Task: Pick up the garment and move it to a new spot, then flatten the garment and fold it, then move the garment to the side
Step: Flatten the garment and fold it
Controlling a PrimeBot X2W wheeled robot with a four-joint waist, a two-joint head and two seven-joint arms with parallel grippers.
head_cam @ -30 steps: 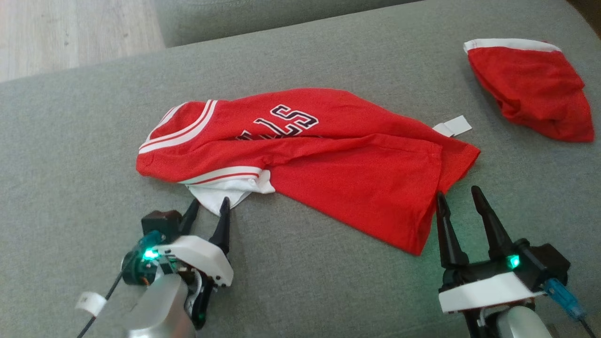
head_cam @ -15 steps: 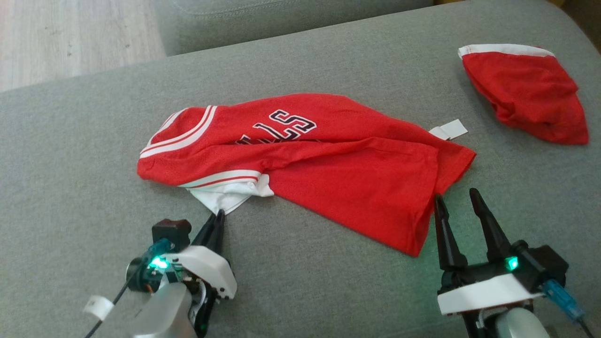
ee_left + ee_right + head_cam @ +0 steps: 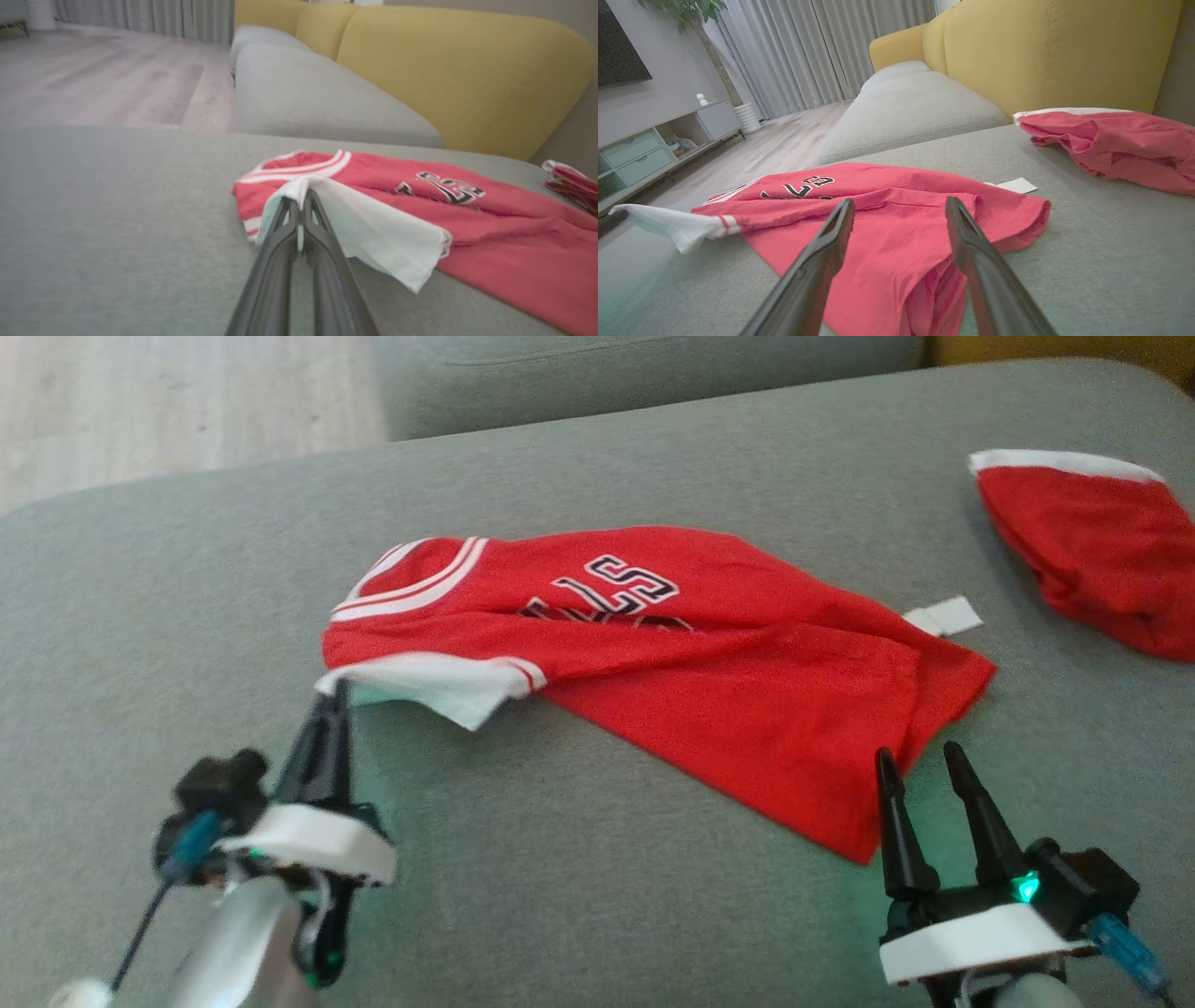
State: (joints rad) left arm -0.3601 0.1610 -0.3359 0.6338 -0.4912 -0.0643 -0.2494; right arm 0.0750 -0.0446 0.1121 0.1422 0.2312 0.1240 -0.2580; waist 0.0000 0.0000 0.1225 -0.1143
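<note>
In the head view, a broad stretch of bare grey sofa cushion is seen nearest, open between the two arms and in front of the garment. At the lower left the left gripper is held raised on a tilted forearm, its two dark fingers pressed together and pinching the white corner of the red jersey. That corner is lifted clear of the cushion and stretched out to the left. In the left wrist view the same white cloth is draped over the closed fingertips. At the lower right the right gripper is pointed up the view with its fingers spread, the tips just beside the jersey's near right hem. Whether they touch it cannot be told, and nothing is held between them. The jersey is laid across the middle of the cushion, striped collar end to the left, hem to the right, lettering on its far half. A white tag lies at its far right corner. A second red garment is bunched well apart, by the right edge. Past the far edge a second grey cushion and wood floor are seen, with a yellow backrest behind.
</note>
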